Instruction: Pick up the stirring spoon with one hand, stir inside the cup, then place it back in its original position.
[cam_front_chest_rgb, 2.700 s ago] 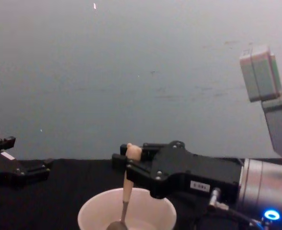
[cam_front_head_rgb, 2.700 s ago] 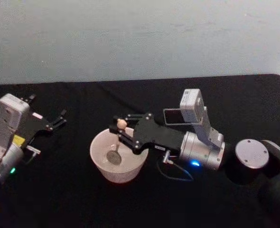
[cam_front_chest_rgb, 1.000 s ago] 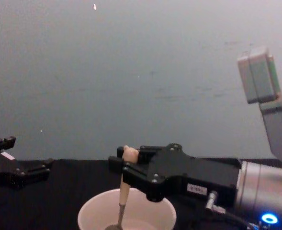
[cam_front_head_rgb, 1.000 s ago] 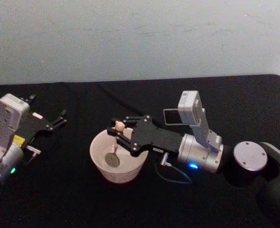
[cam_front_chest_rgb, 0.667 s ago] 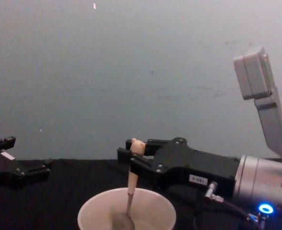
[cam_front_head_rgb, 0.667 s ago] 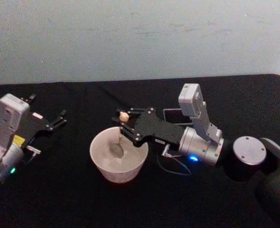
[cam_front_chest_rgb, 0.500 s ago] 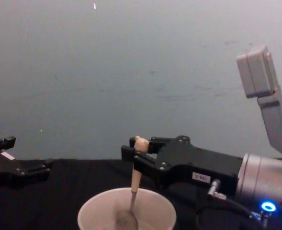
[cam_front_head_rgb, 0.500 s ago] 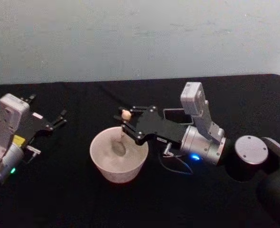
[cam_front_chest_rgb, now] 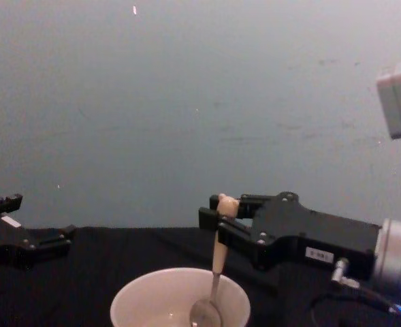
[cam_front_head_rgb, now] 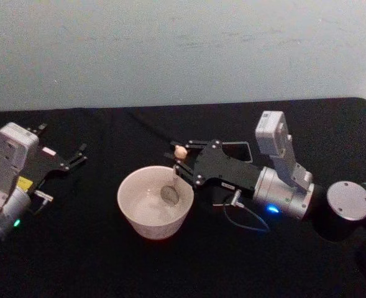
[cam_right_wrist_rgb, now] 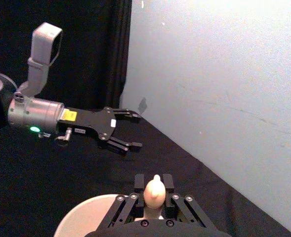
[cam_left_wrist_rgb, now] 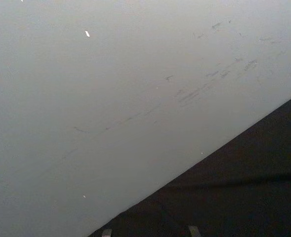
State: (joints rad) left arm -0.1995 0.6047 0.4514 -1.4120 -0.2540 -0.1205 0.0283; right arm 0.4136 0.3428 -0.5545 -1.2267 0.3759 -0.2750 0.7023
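Stirring spoon (cam_front_chest_rgb: 218, 262) hangs near-upright in the cup (cam_front_head_rgb: 150, 228), bowl end down inside, close to the wall on the robot's R side. R tool (cam_front_head_rgb: 181, 156) is pinching the handle just under the knob, both fingers pressed on it. Cup sits mid-table (cam_front_head_rgb: 77, 261). L tool (cam_right_wrist_rgb: 135, 131) is spread and idle, well apart to the L. We judge stirring is underway. Risks: bowl is near the cup wall, so a wider sweep could shove or tip the cup. Grip is high on a slim handle, so any drag inside the cup could swivel or slip the spoon. Dark square holder (cam_front_head_rgb: 238, 144) is just behind the R tool, partly hidden; a skewed spoon could miss its opening on return.
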